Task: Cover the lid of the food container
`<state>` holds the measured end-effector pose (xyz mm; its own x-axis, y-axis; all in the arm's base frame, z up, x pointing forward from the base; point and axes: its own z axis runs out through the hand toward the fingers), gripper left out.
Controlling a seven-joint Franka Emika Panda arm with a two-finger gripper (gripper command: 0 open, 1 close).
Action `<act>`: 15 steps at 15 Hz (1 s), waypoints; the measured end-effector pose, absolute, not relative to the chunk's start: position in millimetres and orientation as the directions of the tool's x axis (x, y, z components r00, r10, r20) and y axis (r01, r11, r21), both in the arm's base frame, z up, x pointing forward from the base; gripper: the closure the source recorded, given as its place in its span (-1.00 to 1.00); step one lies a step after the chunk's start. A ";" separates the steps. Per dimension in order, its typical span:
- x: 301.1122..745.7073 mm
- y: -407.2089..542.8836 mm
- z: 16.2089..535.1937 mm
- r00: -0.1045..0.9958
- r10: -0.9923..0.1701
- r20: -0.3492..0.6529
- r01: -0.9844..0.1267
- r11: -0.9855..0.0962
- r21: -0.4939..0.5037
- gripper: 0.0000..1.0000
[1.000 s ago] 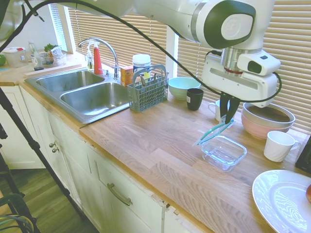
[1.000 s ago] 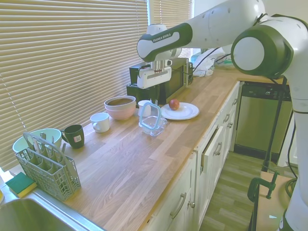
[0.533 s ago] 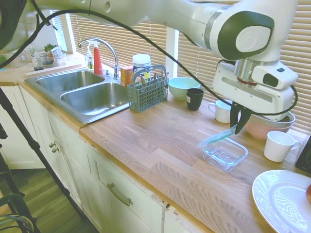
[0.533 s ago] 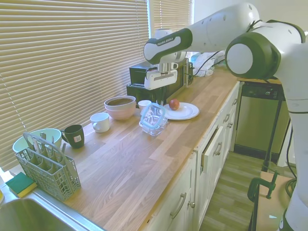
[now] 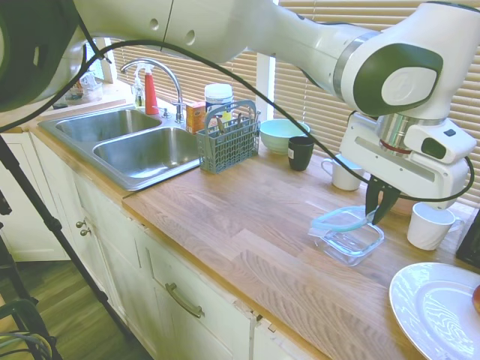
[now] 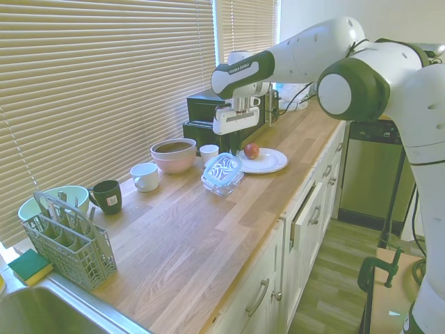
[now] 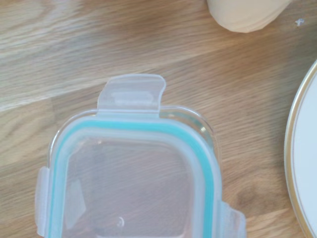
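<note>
First exterior view showed the white robot arm reaching down over a wooden kitchen surface [image 5: 247, 247], its tool [image 5: 379, 212] pinched shut on the far right edge of the lid [image 5: 341, 220]. That clear lid with its teal rim lay nearly flat over the food container [image 5: 349, 241], a small glass dish standing on the surface right of centre, about midway between the front edge and the wall. The lid looked slightly raised at its right side, so it was probably resting on the dish rather than seated.

The second exterior view, from the opposite side, showed the lid [image 6: 224, 167] lying over the dish [image 6: 222, 182] with the tool [image 6: 233, 140] directly above. The wrist view showed the lid's teal seal [image 7: 133, 163] closely following the glass rim beneath it, with three snap tabs [image 7: 132, 92] sticking out past the edge.

Several things could have gone wrong. If the tool opened while the lid sat askew, the lid could tip into the dish or slide off. A tab caught under the rim would stop it sitting flat. Pushing down off-centre could skate the light dish across the wood toward the white cup [image 5: 430, 225] just right of it or the white plate [image 5: 435, 309] at the near right.
</note>
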<state>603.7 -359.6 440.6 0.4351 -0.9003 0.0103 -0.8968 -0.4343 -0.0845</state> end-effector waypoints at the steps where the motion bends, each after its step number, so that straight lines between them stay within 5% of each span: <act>1: 605.2 -361.9 437.5 0.434 -0.901 0.011 -0.898 -0.433 -0.081 1.00; 15: 626.3 -366.0 387.6 0.439 -0.898 -0.012 -0.898 -0.439 -0.036 1.00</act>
<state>626.3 -366.0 387.6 0.4394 -0.8982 -0.0117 -0.8979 -0.4388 -0.0357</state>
